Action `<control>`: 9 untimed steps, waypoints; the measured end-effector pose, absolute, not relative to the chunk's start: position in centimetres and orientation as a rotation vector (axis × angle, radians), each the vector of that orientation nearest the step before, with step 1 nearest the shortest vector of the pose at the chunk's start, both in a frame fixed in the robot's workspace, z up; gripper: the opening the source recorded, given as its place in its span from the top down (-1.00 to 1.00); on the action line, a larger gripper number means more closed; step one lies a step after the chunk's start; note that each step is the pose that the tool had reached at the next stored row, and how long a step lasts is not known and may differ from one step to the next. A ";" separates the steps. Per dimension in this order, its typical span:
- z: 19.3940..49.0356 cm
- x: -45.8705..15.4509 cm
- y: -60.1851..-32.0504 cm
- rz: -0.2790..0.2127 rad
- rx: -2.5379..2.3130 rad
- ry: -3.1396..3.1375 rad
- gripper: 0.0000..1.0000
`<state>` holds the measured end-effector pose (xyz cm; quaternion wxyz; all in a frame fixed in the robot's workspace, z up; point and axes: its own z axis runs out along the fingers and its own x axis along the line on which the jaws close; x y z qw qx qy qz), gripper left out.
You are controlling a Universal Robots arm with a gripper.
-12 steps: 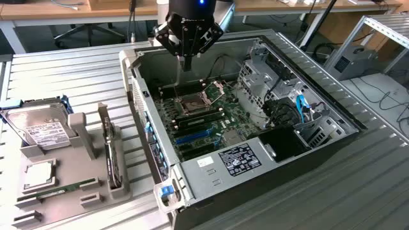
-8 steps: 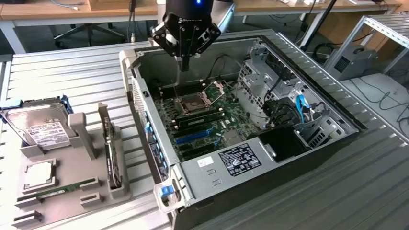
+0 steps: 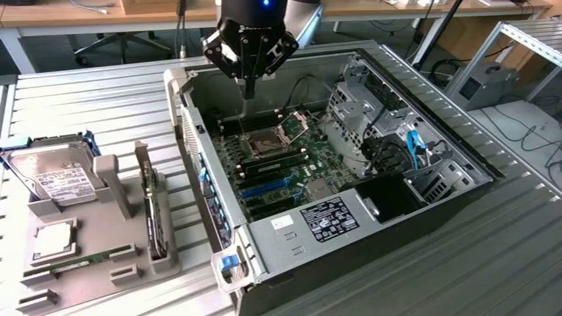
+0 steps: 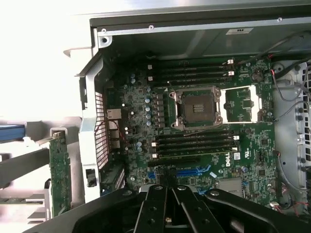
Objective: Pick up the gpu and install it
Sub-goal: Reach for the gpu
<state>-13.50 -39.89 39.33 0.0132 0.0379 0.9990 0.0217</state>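
closed, empty gripper (image 3: 249, 93) above the open computer case (image 3: 189, 113)

The gpu (image 3: 156, 217) (image 4: 60, 174) stands upright on its long edge in a slot of the grey holder (image 3: 105, 227), just beside the open case (image 3: 195, 131) on the exterior view's left. It is thin and dark, seen edge-on, and one face is green board.

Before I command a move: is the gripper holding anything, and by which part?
Nothing. The gripper is shut and empty over the case; the gpu stands in its tray, untouched.
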 end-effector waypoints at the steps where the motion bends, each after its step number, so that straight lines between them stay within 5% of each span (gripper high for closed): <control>1: 39.3 -13.6 -39.9 0.068 0.118 3.112 0.79; 9: 39.3 -14.2 -39.9 0.068 0.118 3.112 0.79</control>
